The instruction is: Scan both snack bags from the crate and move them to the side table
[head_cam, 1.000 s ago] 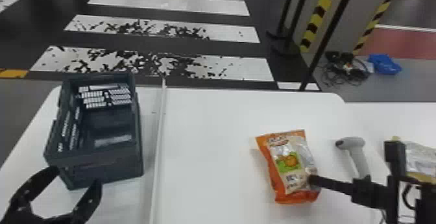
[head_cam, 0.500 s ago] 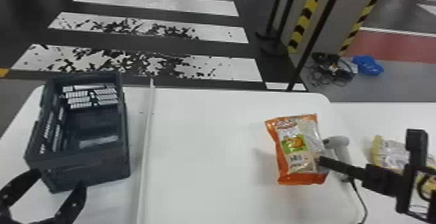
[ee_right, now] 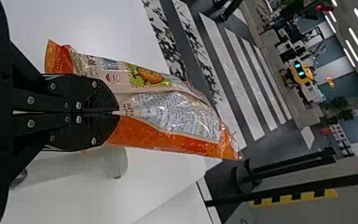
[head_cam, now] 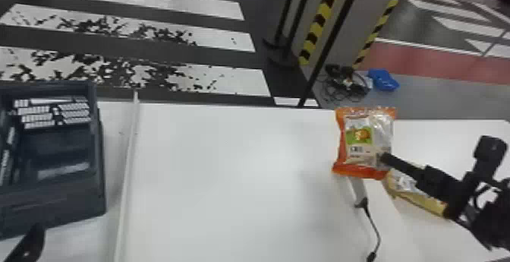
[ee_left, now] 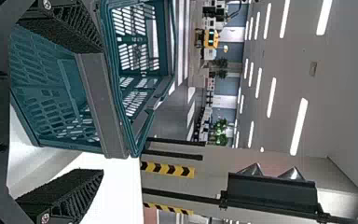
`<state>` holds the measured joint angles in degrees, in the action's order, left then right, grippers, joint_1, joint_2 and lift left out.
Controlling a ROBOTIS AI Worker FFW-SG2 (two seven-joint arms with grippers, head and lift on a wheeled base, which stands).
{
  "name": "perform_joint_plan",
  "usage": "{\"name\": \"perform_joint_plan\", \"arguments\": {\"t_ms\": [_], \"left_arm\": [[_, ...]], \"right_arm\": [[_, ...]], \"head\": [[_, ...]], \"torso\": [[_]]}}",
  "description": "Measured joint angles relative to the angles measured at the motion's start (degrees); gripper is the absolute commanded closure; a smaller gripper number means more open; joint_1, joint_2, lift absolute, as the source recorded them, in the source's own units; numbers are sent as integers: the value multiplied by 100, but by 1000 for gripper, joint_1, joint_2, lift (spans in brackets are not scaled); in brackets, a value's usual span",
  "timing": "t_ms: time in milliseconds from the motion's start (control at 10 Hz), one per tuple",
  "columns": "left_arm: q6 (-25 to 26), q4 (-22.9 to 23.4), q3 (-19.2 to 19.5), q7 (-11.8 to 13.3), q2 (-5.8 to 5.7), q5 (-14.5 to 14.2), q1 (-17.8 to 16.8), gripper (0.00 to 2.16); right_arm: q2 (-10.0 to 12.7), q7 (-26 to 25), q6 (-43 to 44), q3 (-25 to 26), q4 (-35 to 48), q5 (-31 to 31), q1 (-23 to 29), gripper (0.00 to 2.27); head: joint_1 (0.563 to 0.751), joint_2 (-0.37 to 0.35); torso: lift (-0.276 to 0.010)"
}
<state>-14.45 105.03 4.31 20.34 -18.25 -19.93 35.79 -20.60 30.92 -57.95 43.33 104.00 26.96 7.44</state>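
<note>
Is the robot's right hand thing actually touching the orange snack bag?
Touching. The right wrist view shows the right gripper shut on the bag, pinching its wrapper.

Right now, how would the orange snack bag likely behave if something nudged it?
The orange snack bag would probably flex, given its creased film. It may swing, since the right pincer pinches only a small part. Its shiny wrapper looks slippery.

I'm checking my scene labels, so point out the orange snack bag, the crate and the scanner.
Orange snack bag (head_cam: 358,135): head view, on its green printed patch.
Crate (head_cam: 49,206): head view, on its near outer wall.
Scanner (head_cam: 357,189): head view, on its pale handle.
</note>
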Motion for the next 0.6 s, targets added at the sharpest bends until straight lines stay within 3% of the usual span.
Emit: {"name": "perform_joint_plan", "arguments": {"t_ms": [400, 600], "left_arm": [[0, 0, 0, -3, 9, 24, -2, 80], [0, 2, 5, 5, 9, 25, -2, 80]], "right_arm": [[-51, -946, 2005, 233, -1291, -86, -340, 2236], [-186, -1326, 3007, 226, -2246, -118, -556, 2240]], "head": [[695, -350], [695, -350]], "torso": [[-99], [-99]]}}
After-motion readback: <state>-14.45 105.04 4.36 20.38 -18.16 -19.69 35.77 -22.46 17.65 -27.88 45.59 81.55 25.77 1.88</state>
